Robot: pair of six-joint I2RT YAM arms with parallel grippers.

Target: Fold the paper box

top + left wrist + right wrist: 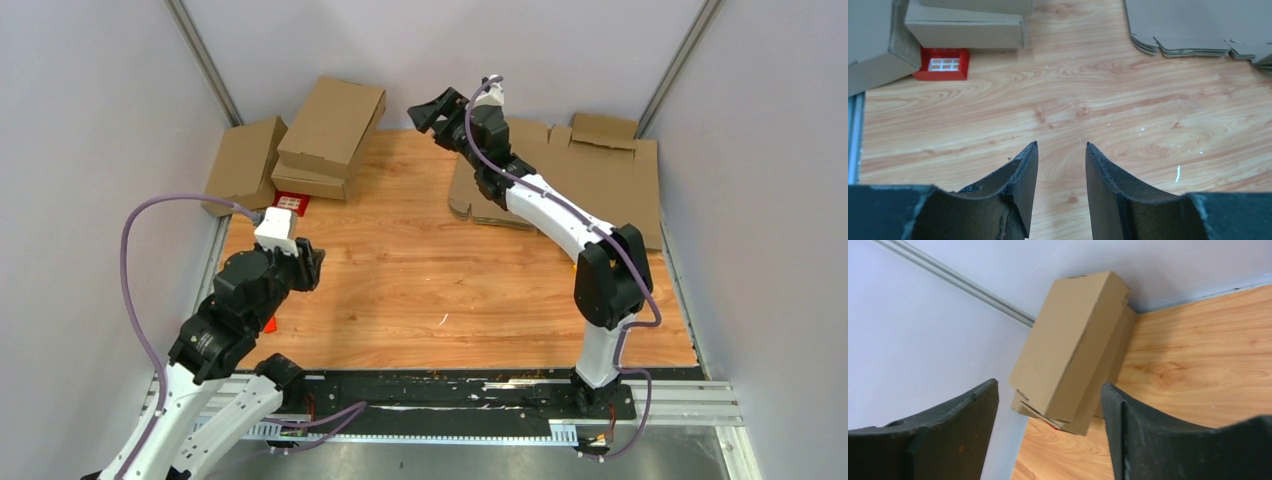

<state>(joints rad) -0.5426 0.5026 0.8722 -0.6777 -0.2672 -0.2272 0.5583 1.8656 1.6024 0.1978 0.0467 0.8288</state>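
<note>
A folded paper box point(332, 125) of plain brown cardboard lies closed on top of another carton point(310, 180) at the back left corner. The right wrist view shows that paper box point(1073, 345) ahead of the fingers, well apart from them. My right gripper point(430, 108) point(1048, 390) hangs raised near the back wall, to the right of the boxes, open and empty. Raised over the left side of the table, my left gripper point(310, 265) point(1061, 145) is open, with bare wood between its fingers.
A third closed carton point(243, 163) point(873, 50) leans at the far left edge. A small red card point(291, 203) point(943, 63) lies in front of the cartons. A wide sheaf of flat notched cardboard sheets point(600, 170) point(1198, 25) covers the back right.
</note>
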